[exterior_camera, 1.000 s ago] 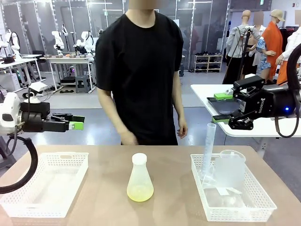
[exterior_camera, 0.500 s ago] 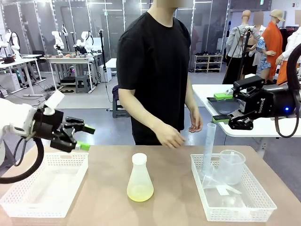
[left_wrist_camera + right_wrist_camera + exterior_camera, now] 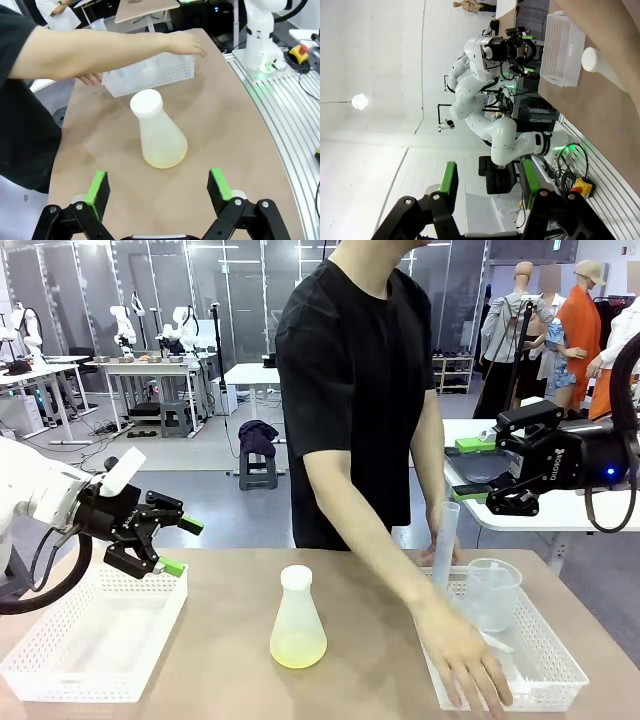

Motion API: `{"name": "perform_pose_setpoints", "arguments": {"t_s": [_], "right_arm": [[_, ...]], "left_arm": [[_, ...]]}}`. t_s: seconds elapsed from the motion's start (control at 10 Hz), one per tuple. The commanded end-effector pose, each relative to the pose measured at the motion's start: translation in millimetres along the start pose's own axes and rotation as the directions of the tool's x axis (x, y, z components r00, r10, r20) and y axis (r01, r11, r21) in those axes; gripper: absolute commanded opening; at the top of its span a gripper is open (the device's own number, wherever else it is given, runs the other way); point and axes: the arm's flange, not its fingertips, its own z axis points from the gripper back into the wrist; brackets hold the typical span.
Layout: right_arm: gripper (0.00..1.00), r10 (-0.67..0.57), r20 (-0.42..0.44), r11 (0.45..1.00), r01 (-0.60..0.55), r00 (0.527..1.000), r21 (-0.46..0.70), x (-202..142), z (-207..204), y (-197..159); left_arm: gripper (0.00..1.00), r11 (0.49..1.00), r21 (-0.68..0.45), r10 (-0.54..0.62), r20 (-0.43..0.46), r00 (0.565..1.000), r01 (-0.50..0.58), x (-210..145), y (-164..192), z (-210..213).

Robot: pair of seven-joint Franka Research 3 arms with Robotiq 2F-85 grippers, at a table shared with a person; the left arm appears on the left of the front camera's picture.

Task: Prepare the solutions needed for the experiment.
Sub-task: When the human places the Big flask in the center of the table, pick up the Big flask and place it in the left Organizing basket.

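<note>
A frosted, translucent conical flask with a narrow neck and a white top stands upright near the middle of the light brown desk, between two white plastic lattice baskets. A shallow layer of pale yellow-green solution shows through its base.

The left pincer hovers above the far inner corner of the left basket, tilted down toward the flask. Its green-padded fingers are spread wide with nothing between them. In the left wrist view the pincer frames the flask, which stands well apart from the fingertips.

The right pincer hangs in the air off to the right, above and beyond the right basket, pointing toward the middle. Its jaws are partly apart and hold nothing; the right wrist view also shows a clear gap between its two fingers.

A person in a black T-shirt stands at the far side of the desk and reaches across, one hand spread over the near part of the right basket. A tall clear measuring cylinder and a clear beaker stand in that basket. Whether the hand touches either of them I cannot tell. From the left wrist, the outstretched hand is over the same basket, beyond the flask.
</note>
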Motion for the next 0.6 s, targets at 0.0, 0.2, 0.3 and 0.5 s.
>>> {"name": "perform_pose_setpoints", "arguments": {"t_s": [0.0,0.2,0.3,0.5], "right_arm": [[0.63,0.003,-0.005,1.000,-0.003,1.000,0.005,-0.5,0.7,0.5],[0.63,0.003,-0.005,1.000,-0.003,1.000,0.005,-0.5,0.7,0.5],[0.63,0.003,-0.005,1.000,-0.003,1.000,0.005,-0.5,0.7,0.5],[0.63,0.003,-0.005,1.000,-0.003,1.000,0.005,-0.5,0.7,0.5]], "left_arm": [[1.00,1.000,0.000,-0.011,0.012,1.000,0.011,4.6,-2.7,-0.9],[1.00,0.999,-0.017,0.051,-0.038,0.998,-0.052,-7.8,4.7,-13.7],[1.00,0.998,-0.023,0.064,-0.091,0.994,-0.066,-15.7,6.6,-25.5],[1.00,0.998,-0.001,0.065,-0.153,0.986,-0.066,-19.8,10.6,-40.0]]}}
